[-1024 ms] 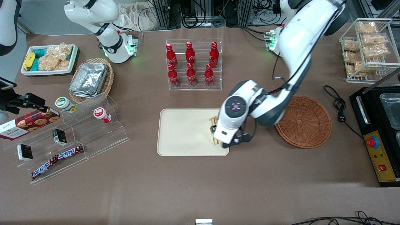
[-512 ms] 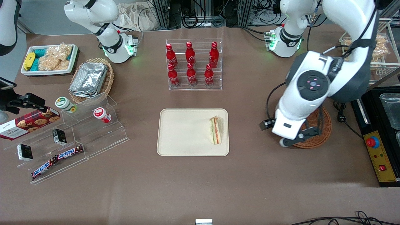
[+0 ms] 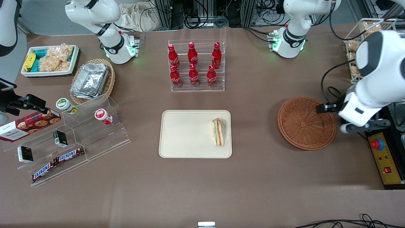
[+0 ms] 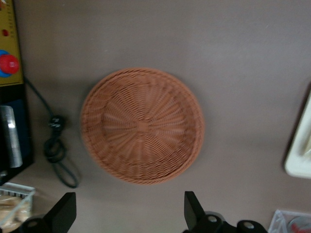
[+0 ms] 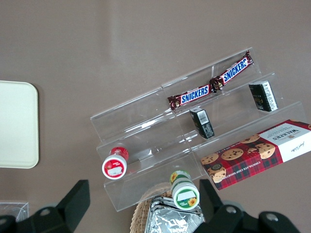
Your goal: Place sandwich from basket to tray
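One sandwich [image 3: 218,132] is seen lying on the one tray [image 3: 190,134], close against the tray's short rim at the working arm's end, its filling layers facing up. The remainder of the tray surface is bare. The one round reddish-brown basket [image 3: 306,123] sits on the table well apart from the tray, toward the working arm's end, with nothing in it; in the left wrist view the basket [image 4: 141,125] is shown whole, with a corner of the tray [image 4: 300,155] at the edge. A broad strip of brown table [image 3: 254,133] lies between tray and basket. The gripper [image 3: 329,117] is held above the basket's rim at the side away from the tray, near the black control box [image 3: 384,152]; its fingers [image 4: 65,209] are spread wide with nothing between them. Six red bottles [image 3: 193,65] are counted in a clear rack farther from the front camera than the tray. Two Snickers bars [image 3: 57,161] rest on a clear stepped stand toward the parked arm's end.
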